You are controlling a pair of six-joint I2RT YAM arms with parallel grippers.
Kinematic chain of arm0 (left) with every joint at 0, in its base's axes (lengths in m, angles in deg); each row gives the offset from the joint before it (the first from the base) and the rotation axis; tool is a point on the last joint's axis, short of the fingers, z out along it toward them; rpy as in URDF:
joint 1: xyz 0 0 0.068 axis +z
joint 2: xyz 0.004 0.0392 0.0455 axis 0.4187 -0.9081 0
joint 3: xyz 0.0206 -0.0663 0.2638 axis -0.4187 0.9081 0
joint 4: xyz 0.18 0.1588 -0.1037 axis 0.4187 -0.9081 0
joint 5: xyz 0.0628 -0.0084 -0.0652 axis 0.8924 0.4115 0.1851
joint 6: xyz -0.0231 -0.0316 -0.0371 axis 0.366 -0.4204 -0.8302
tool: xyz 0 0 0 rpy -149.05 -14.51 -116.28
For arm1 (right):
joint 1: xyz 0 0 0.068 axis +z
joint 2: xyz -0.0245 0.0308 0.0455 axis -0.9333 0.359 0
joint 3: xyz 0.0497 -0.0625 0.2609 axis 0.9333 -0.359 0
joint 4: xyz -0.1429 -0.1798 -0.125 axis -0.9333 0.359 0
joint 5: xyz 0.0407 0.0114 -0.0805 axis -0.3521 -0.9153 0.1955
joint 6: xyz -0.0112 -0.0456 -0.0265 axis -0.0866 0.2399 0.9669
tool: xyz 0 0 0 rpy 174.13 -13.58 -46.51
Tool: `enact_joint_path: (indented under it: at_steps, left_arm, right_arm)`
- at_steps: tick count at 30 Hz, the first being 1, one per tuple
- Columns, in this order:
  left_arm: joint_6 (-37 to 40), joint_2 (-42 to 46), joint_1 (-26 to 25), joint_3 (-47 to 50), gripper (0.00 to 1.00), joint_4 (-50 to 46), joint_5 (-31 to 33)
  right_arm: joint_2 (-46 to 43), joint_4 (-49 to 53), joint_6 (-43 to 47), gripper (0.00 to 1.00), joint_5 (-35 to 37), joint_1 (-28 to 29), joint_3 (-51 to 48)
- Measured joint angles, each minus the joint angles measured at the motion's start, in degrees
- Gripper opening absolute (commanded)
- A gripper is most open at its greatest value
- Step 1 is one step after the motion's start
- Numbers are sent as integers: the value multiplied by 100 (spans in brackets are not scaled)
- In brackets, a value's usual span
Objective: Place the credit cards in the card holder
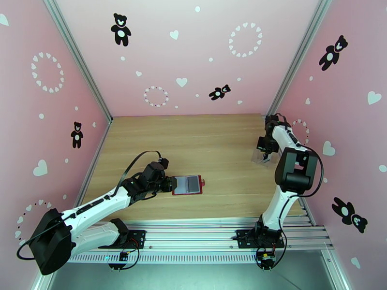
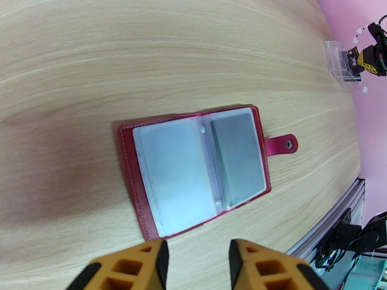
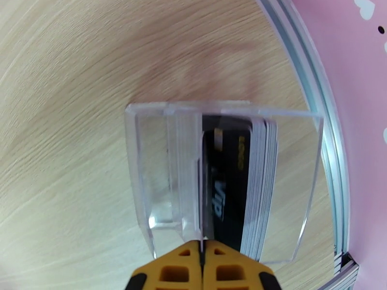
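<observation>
Right fingers (image 3: 193, 261) clamp shut at the credit cards (image 3: 227, 189) standing in the clear box (image 3: 145, 165); left fingers (image 2: 156, 254) hang half open, empty, beside the red card holder (image 2: 193, 170), spread open on the desk (image 2: 145, 54).

Bright even light, soft shadows, wrist views bowed at edges

This is looking like a robotics lab's test booth, not a home or a shop. A left arm (image 1: 96, 209) and a right arm (image 1: 285, 189), both white and black, are sitting bolted to a slotted aluminium rail (image 1: 203, 233) at the near edge of a wooden bench (image 1: 193, 136). Aluminium frame posts (image 1: 77, 59) are holding pink wall panels (image 1: 193, 59) printed with teddy bears (image 1: 120, 29) and hearts (image 1: 181, 81). Black cables (image 1: 131, 164) are looping along the arms.
</observation>
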Motion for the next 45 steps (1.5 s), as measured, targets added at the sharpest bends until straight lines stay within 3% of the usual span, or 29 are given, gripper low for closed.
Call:
enact_joint_path:
  at_steps: [4,8,14,19,24,31,40,45]
  left_arm:
    - [-4,96,24,9,40,-4,2]
    - [-37,256,26,24,40,-4,9]
    - [-155,424,81,79,40,4,24]
    - [-404,396,254,251,39,160,-190]
    - [-522,743,289,507,39,741,-756]
    - [-737,1768,289,673,42,1794,-1484]
    - [-918,1888,289,614,44,2457,-1926]
    - [-1021,1906,280,601,37,2673,-2024]
  right_arm:
    - [-1016,-505,-197,0,-573,76,-1014]
    - [-2190,-914,-380,0,-1045,507,-1945]
    - [-3919,-1858,-925,0,-1858,1792,-3298]
    - [-4819,-3418,-1906,0,-2417,3156,-4723]
    - [-5084,-4627,-2566,0,-2658,4057,-5545]
    - [-5283,-6159,-3185,0,-3008,4750,-5598]
    - [-5108,-7156,-3547,0,-3285,5565,-5364]
    - [-4986,-7392,-3646,0,-3335,5764,-5311]
